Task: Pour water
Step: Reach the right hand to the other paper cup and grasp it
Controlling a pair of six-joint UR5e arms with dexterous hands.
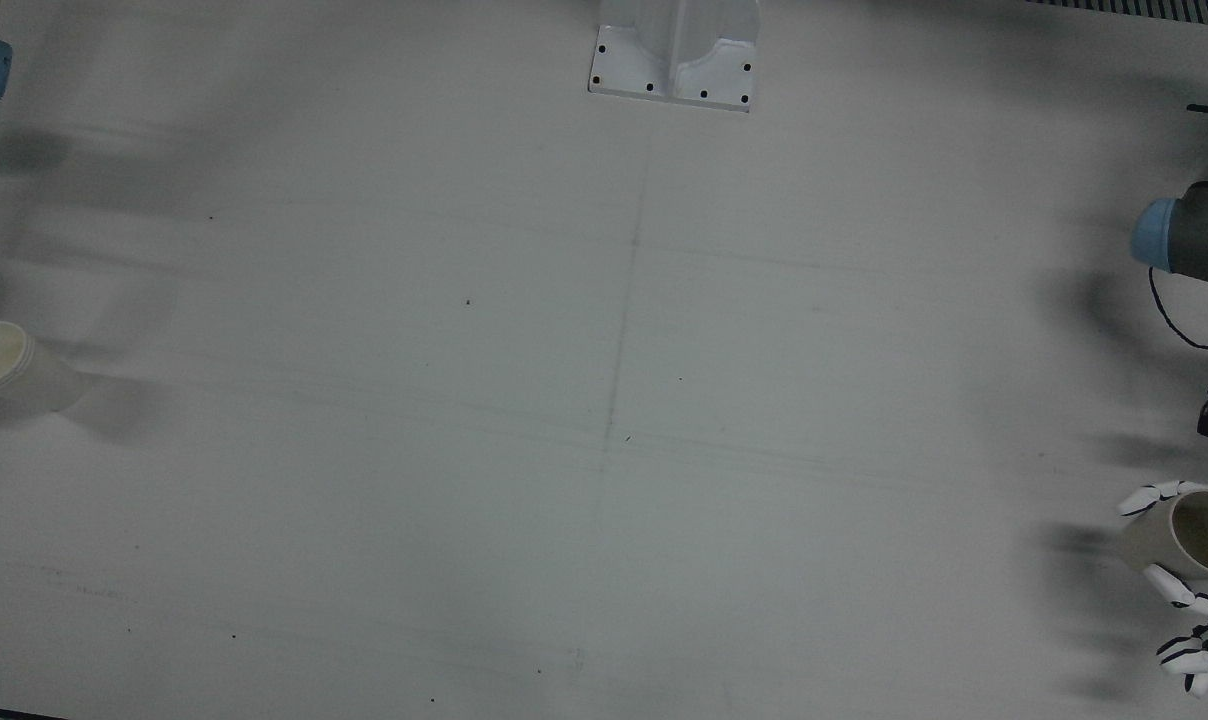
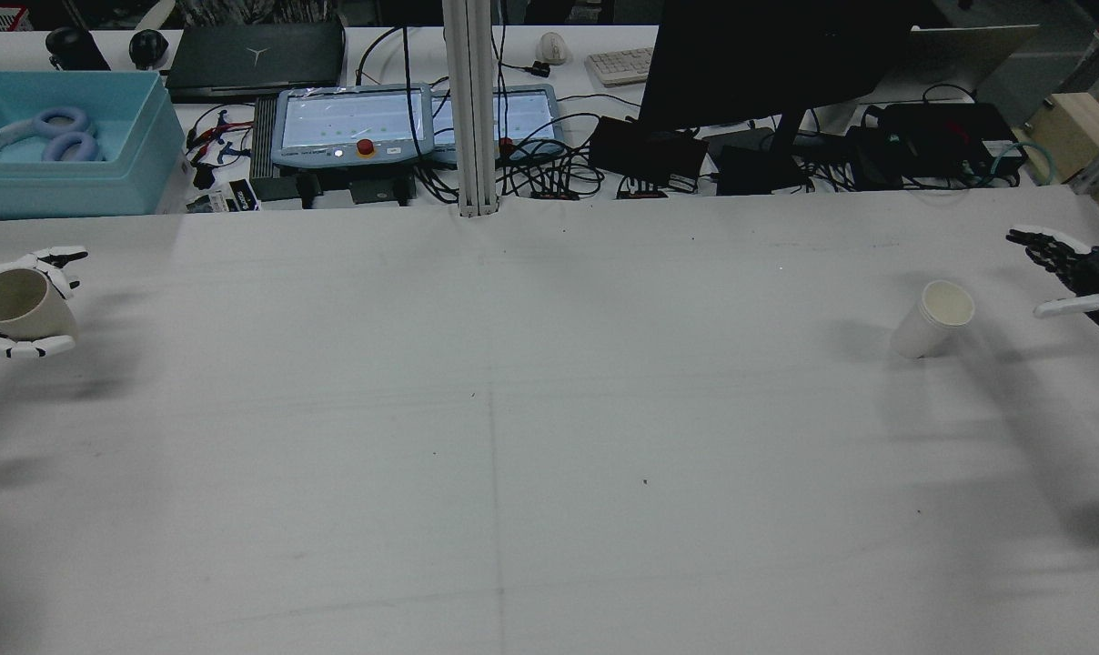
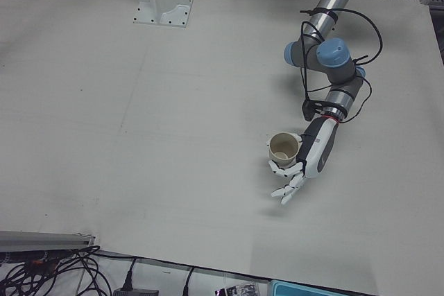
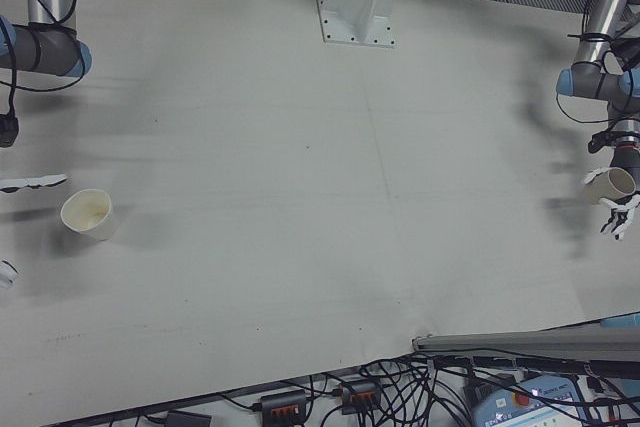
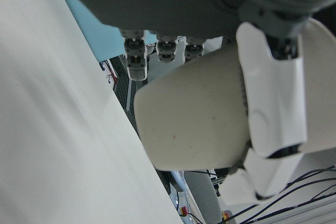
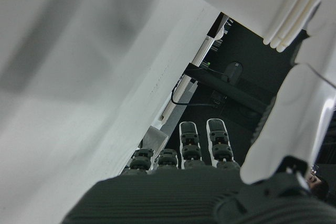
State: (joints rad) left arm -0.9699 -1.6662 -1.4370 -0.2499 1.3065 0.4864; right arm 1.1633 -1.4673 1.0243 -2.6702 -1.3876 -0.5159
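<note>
Left hand (image 3: 300, 164): fingers wrapped around a beige paper cup (image 3: 283, 149), held above the table (image 3: 173, 136) near its left edge.
Right hand (image 2: 1073, 273): fingers spread, holding nothing.
White paper cup (image 2: 933, 318): upright on the table, just beside the right hand, untouched.
</note>
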